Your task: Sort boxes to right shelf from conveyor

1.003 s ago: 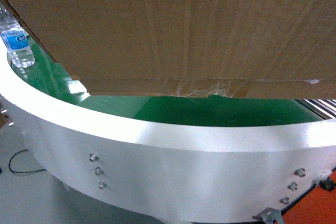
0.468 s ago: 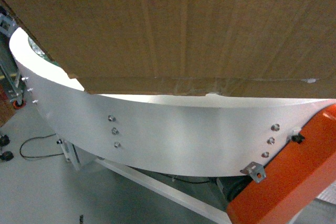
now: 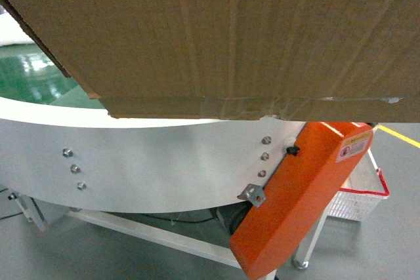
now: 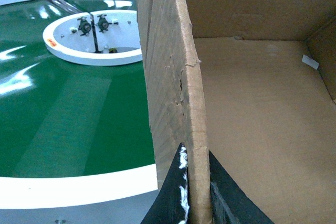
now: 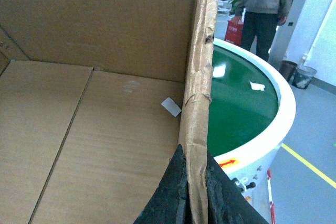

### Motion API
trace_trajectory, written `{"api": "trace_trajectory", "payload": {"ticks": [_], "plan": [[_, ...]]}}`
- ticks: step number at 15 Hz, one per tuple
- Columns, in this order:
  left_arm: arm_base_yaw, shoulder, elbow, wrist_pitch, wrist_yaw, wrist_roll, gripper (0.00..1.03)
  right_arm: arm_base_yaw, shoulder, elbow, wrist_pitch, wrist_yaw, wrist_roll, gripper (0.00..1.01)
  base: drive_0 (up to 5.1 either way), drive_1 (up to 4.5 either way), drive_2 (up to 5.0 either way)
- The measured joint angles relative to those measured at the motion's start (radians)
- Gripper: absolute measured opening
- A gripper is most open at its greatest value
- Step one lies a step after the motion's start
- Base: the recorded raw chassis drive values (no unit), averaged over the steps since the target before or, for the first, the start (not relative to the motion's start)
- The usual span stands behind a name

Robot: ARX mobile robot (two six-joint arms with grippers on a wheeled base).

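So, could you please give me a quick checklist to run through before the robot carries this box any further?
1. Left hand pinches the left wall of the cardboard box: ok.
2. Right hand pinches the box's right wall: ok.
3. Box lifted above the conveyor rim: ok.
4. Box interior free of load, only a small white label: ok.
5. Path clear: not ok, a person stands beyond the belt.
6. Right shelf in sight: cannot tell; the box blocks the head view.
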State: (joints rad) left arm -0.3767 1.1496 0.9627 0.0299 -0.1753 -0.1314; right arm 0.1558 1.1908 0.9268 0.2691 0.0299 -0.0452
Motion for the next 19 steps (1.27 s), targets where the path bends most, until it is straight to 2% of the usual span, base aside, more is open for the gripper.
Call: {"api": "trace_trajectory", "payload": {"ticks": [6, 19], "plan": [[0.0, 0.0, 0.0, 0.0, 0.001, 0.0, 0.02, 0.0, 0.001, 0.0, 0.0, 0.0, 0.0, 0.03, 0.0, 0.0, 0.0], [0.0, 0.0, 0.0, 0.0, 0.0, 0.0, 0.02, 0.0, 0.001, 0.0, 0.001, 0.0, 0.0, 0.03, -1.7, -1.67, -1.7]]}}
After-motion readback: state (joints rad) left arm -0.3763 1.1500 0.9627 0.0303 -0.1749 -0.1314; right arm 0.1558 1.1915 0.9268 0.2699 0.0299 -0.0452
